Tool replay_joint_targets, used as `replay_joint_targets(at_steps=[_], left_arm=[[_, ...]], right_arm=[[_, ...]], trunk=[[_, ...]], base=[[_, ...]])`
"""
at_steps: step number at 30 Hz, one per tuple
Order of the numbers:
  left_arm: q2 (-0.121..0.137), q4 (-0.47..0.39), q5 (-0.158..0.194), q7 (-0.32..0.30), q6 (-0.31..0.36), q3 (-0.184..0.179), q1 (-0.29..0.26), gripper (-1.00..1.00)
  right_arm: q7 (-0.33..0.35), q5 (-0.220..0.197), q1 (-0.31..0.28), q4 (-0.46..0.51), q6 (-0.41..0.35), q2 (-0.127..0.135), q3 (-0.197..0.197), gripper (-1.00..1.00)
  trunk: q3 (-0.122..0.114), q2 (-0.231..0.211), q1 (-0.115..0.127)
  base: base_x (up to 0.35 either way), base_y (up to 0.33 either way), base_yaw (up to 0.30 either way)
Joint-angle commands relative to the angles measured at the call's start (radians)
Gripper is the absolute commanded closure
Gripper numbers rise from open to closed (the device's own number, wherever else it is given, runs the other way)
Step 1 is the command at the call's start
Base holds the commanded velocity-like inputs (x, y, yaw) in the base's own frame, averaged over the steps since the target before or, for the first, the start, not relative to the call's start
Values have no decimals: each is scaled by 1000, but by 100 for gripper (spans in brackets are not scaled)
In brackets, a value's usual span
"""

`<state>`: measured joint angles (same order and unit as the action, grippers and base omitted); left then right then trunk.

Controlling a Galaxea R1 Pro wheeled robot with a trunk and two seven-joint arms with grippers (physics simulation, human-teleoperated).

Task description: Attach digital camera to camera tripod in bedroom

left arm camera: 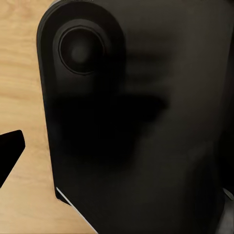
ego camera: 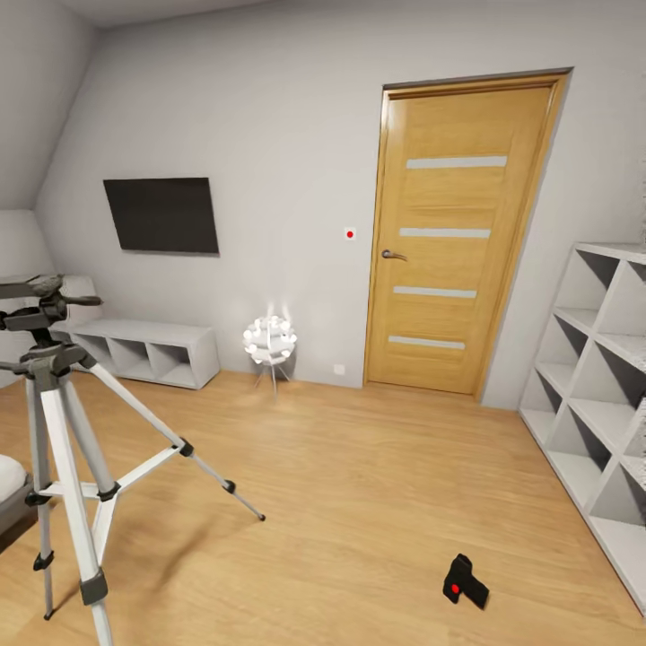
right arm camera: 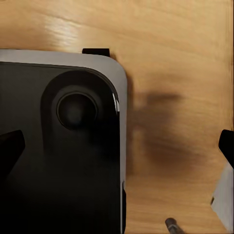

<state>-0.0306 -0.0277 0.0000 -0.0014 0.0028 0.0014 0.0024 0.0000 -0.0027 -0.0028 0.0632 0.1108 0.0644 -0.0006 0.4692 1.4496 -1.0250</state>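
— Grippers first: what are they doing?
— Both hang low beside the robot's dark base over the wood floor (right arm camera: 170,58), likely tucked for driving. Whether either is spread or pressed together, I cannot tell; nothing seems held.
— And the digital camera (ego camera: 465,581)?
— Lying on the floor near the white cube shelf (ego camera: 597,395), red button up.
— The camera tripod (ego camera: 63,431)?
— Standing well apart, legs splayed, head bare, so fetching the camera probably comes first

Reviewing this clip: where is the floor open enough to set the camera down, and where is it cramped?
Open wood floor stretches between the camera tripod and the cube shelf, up to the door. The digital camera lies alone there. Crowded: around the tripod legs, the ball lamp and low TV bench.
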Motion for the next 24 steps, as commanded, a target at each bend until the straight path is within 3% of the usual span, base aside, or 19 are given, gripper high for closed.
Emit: replay_joint_targets(at_steps=[1, 10, 24], left_arm=[[0, -1, 0, 0, 0, 0, 0, -100], [0, -1, 0, 0, 0, 0, 0, -100], [0, -1, 0, 0, 0, 0, 0, -100]], right_arm=[[0, 0, 0, 0, 3, 0, 0, -100], [0, 0, 0, 0, 3, 0, 0, -100], [-1, 0, 0, 0, 4, 0, -1, -100]], trunk=[[1, 0, 0], [1, 0, 0], [1, 0, 0]], base=[[17, -270, 0], [6, -207, 0], [1, -25, 0]])
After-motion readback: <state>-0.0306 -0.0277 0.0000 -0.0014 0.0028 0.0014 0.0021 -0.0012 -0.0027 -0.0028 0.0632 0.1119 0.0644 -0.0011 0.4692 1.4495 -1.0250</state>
